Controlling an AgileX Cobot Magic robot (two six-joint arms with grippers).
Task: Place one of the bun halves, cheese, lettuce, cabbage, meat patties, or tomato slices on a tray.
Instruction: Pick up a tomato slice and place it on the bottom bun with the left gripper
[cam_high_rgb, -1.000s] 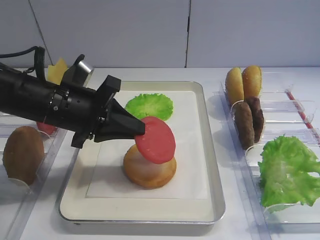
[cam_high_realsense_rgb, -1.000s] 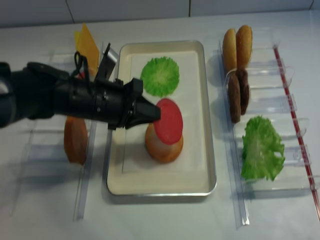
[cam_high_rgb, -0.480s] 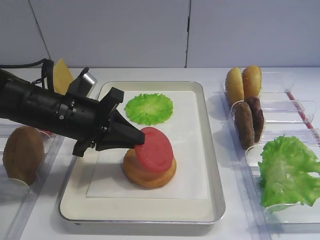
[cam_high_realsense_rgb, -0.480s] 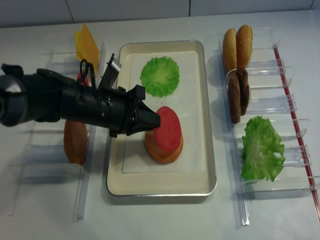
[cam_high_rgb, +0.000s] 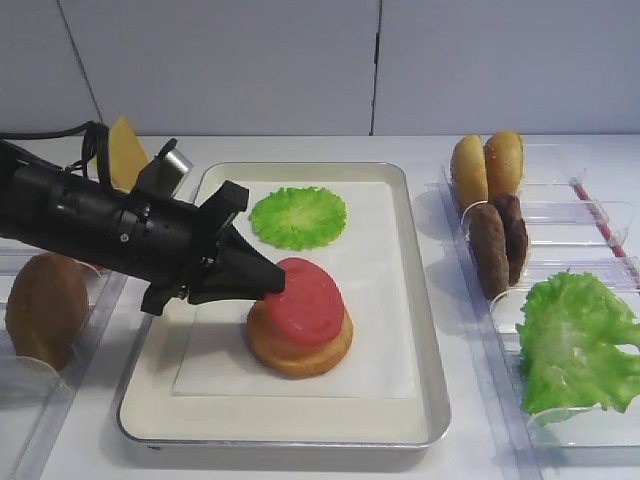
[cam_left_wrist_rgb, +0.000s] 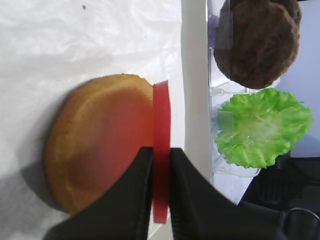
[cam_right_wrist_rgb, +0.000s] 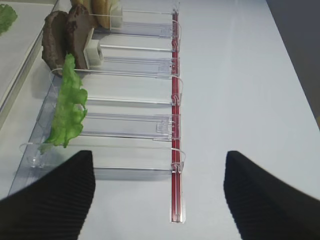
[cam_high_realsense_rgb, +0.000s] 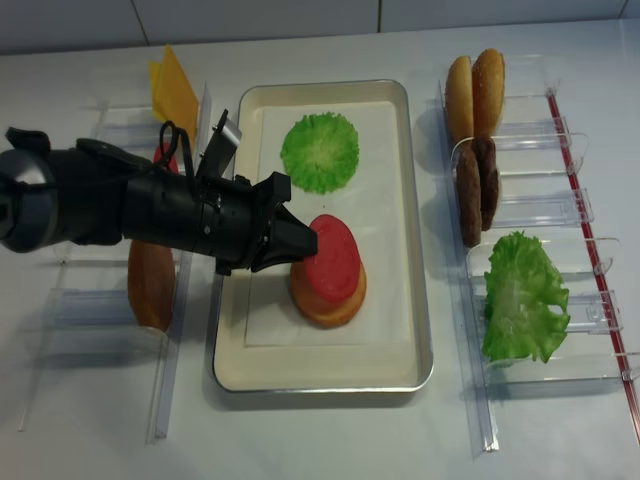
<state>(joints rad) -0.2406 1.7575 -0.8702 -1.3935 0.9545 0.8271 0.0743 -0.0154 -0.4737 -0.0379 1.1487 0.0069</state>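
Observation:
My left gripper (cam_high_rgb: 274, 286) (cam_high_realsense_rgb: 311, 241) (cam_left_wrist_rgb: 161, 150) reaches from the left over the silver tray (cam_high_rgb: 425, 330) (cam_high_realsense_rgb: 416, 230) and is shut on the edge of a red tomato slice (cam_high_rgb: 307, 300) (cam_high_realsense_rgb: 334, 257) (cam_left_wrist_rgb: 161, 125). The slice rests at a slight tilt on a golden bun half (cam_high_rgb: 300, 348) (cam_high_realsense_rgb: 325, 302) (cam_left_wrist_rgb: 95, 145) in the middle of the tray's white paper. A green lettuce leaf (cam_high_rgb: 298, 215) (cam_high_realsense_rgb: 320, 150) lies at the tray's far end. My right gripper (cam_right_wrist_rgb: 157, 157) shows only in its wrist view, open and empty over bare table.
The right-hand clear racks hold two bun halves (cam_high_rgb: 487, 165) (cam_high_realsense_rgb: 475, 90), meat patties (cam_high_rgb: 498, 240) (cam_high_realsense_rgb: 477, 185) and lettuce (cam_high_rgb: 575, 340) (cam_high_realsense_rgb: 520, 295) (cam_right_wrist_rgb: 67, 110). On the left are yellow cheese (cam_high_rgb: 122, 150) (cam_high_realsense_rgb: 172, 90) and a brown bun piece (cam_high_rgb: 45, 310) (cam_high_realsense_rgb: 152, 280).
The left gripper has come down and drawn slightly left, bringing the tomato slice from a steep tilt above the bun down onto the bun's top. The grip stays shut.

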